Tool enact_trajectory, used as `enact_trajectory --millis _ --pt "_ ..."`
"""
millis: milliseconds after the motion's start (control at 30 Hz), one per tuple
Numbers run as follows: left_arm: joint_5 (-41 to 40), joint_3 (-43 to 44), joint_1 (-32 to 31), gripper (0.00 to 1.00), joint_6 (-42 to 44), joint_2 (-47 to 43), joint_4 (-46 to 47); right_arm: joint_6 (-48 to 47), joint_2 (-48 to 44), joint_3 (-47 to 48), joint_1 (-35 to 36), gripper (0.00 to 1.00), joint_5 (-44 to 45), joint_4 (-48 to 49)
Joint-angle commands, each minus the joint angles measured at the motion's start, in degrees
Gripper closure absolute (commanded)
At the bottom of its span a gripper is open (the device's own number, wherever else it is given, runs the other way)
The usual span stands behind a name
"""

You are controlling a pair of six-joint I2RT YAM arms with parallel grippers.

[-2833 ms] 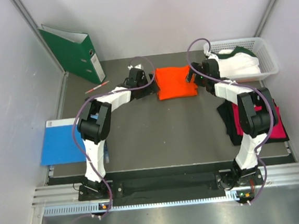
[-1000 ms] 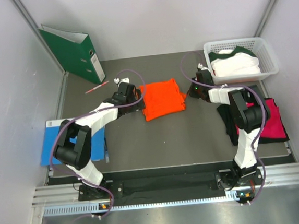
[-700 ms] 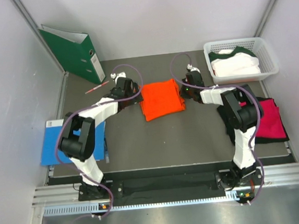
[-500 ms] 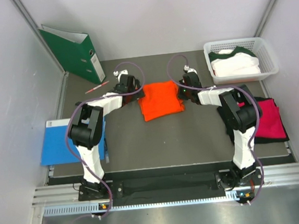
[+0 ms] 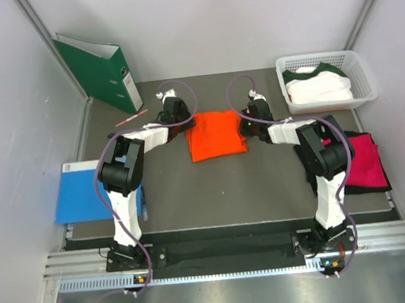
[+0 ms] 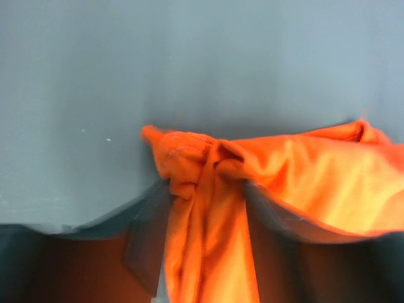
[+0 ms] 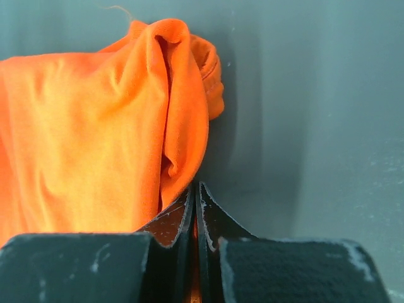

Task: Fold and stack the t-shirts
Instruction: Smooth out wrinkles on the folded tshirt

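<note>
Orange t-shirt (image 5: 217,134) — near-square, slightly skewed; right claw (image 7: 196,189) pinches it, left claw (image 6: 207,189) unclear.

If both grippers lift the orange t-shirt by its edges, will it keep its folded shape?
Probably not: the orange t-shirt bunches into wrinkles at the left gripper. Held only at two corners, its middle would likely sag. The right gripper pinches a thin fold, which may slip.
</note>
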Motion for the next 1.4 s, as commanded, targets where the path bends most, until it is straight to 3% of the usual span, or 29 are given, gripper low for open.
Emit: enact_trajectory --millis 0,33,333,400,433,467,500,533,600,633,667,767,933,1033,1200,1367 --pt "2.36 -0.17 0.43 0.88 -1.16 0.42 3.64 0.53 -0.69 -3.37 2.33 1.00 -0.78 -6.33" --pt "1.84 -0.08 0.43 1.00 -1.42 0.33 2.94 0.53 -1.31 -4.25 2.24 1.00 -0.33 -6.33" --pt "-3.00 -1.31 0.60 1.00 -2.13 -1.51 -2.16 -1.05 -9.92 -3.47 2.24 0.94 9.24 -12.46" --pt "-2.57 -1.05 0.60 0.96 -1.69 -1.78 -2.52 -1.67 -11.94 -3.47 2.15 0.83 11.79 -13.70" --pt "-1.95 -0.96 0.60 0.86 -1.25 -1.86 -2.43 -2.02 -12.73 -3.64 2.33 0.78 12.67 -14.49" --pt "-1.34 -0.96 0.60 0.49 -0.03 -2.47 -2.34 -3.06 -13.61 -3.99 2.42 0.65 14.94 -14.94" --pt "-0.98 -1.05 0.69 0.36 0.42 -3.00 -2.60 -3.51 -15.88 -4.51 2.77 0.57 17.14 -15.46" --pt "-1.07 -1.57 0.60 0.27 0.94 -4.40 -3.13 -4.04 -17.12 -4.61 3.73 0.47 19.60 -17.64" --pt "-3.86 -2.45 0.60 0.06 1.82 -6.51 -3.66 -6.32 -20.80 -4.26 5.22 0.19 29.43 -19.94" --pt "-5.01 -3.76 0.60 0.02 2.35 -8.96 -5.57 -7.02 -21.78 -3.65 6.97 0.07 32.95 -21.43" --pt "-5.89 -4.47 0.60 0.02 3.22 -10.29 -5.85 -7.90 -22.58 -2.77 7.86 0.01 40.12 -25.27" --pt "-8.89 -7.11 0.60 0.02 4.63 -15.65 -8.04 -8.79 -22.76 1.53 10.76 0.00 53.23 -34.75" --pt "-8.89 -11.32 0.60 0.02 5.25 -22.77 -10.87 -3.44 -15.22 10.06 11.38 0.00 63.30 -53.75" --pt "-8.54 -13.17 0.60 0.02 5.25 -24.54 -11.22 3.59 -8.72 13.05 11.47 0.05 66.99 -66.68" --pt "-7.84 -13.71 0.60 0.02 5.34 -24.46 -11.48 27.05 6.13 19.55 11.38 0.10 74.89 -92.33" --pt "-7.13 -13.18 0.60 0.02 5.60 -23.93 -11.66 27.68 8.97 17.37 11.38 0.14 73.07 -92.46"
